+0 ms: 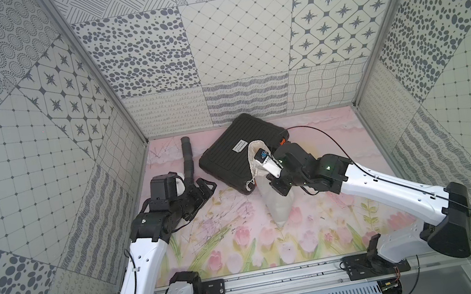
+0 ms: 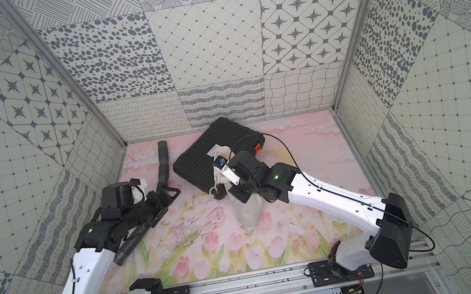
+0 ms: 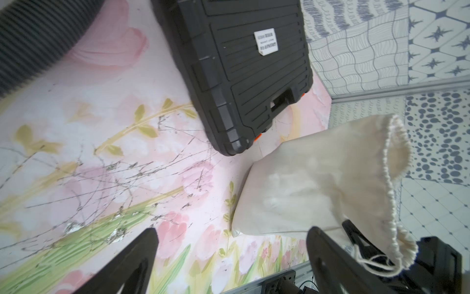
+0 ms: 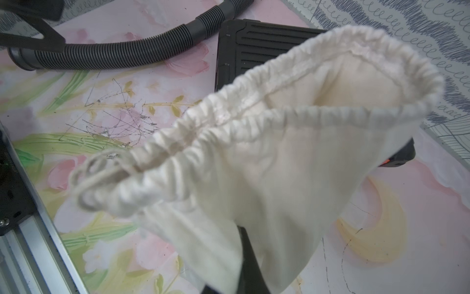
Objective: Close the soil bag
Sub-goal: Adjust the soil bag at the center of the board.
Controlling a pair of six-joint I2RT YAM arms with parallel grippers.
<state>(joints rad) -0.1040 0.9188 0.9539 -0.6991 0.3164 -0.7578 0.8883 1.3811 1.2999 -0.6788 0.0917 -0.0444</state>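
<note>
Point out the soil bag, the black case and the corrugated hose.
soil bag (image 4: 292, 165): right wrist view, on the cloth side below the gathered mouth.
black case (image 3: 241, 76): left wrist view, on the ribbed lid.
corrugated hose (image 4: 114, 54): right wrist view, on its ribbed middle stretch.

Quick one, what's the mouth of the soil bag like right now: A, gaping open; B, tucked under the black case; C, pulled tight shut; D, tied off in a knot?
A: in the right wrist view the soil bag shows its gathered rim spread apart, with the cloth inside visible.
</note>
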